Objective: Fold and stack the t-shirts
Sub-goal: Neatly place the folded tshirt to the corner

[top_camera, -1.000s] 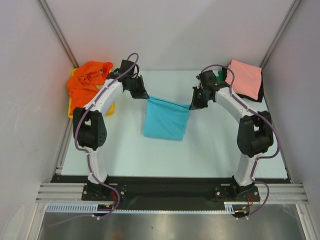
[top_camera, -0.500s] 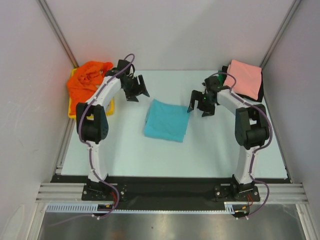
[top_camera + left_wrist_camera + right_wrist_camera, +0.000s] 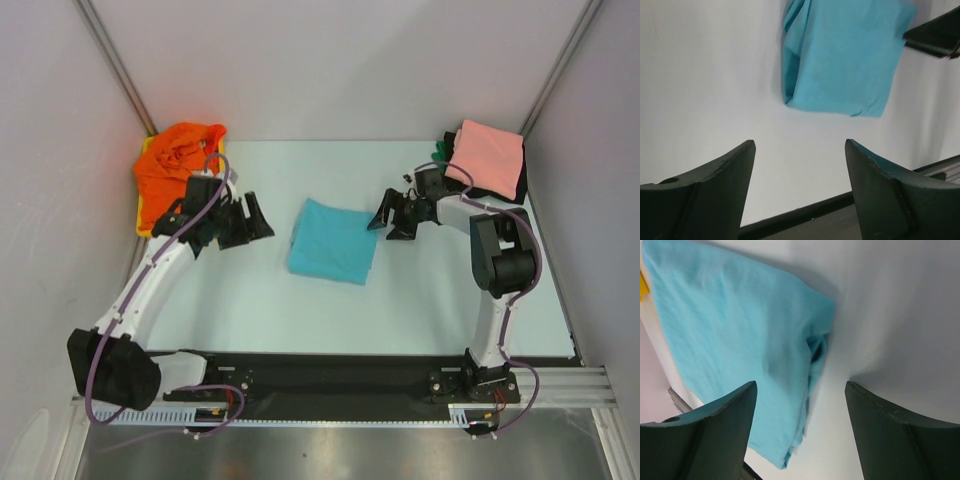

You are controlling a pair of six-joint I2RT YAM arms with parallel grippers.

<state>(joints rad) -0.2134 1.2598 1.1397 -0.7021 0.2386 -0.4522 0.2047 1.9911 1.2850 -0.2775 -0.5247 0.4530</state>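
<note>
Grippers counted: two, one on each arm.
Left gripper (image 3: 248,220): its jaws are spread wide and nothing is held between them. It is hung over bare table to the left of the folded shirt, well apart from it. In the left wrist view (image 3: 800,145) the shirt is seen beyond the two dark fingertips.
Right gripper (image 3: 388,217): its jaws are also parted and nothing is held. It is placed just beside the right far corner of the same shirt. Whether cloth is touched cannot be told. In the right wrist view (image 3: 800,385) the shirt's edge is seen between the fingers.
Turquoise t-shirt (image 3: 332,240): one. It is laid folded into a rough rectangle at the middle of the table, between the two grippers. Layered folds are shown along one edge in the wrist views (image 3: 845,60) (image 3: 735,340).
Orange t-shirt (image 3: 175,160): one crumpled, unfolded heap in the far left corner, resting on the tray.
Salmon pink t-shirt (image 3: 490,155): one, folded, placed on top of a stack in the far right corner.
Black cloth (image 3: 502,191): one dark layer is seen under the pink shirt.
Green cloth (image 3: 441,150): one small sliver is seen at the stack's left edge.
Yellow tray (image 3: 143,226): one, mostly covered by the orange heap.
Table (image 3: 250,290): one pale surface, on which everything is set.
</note>
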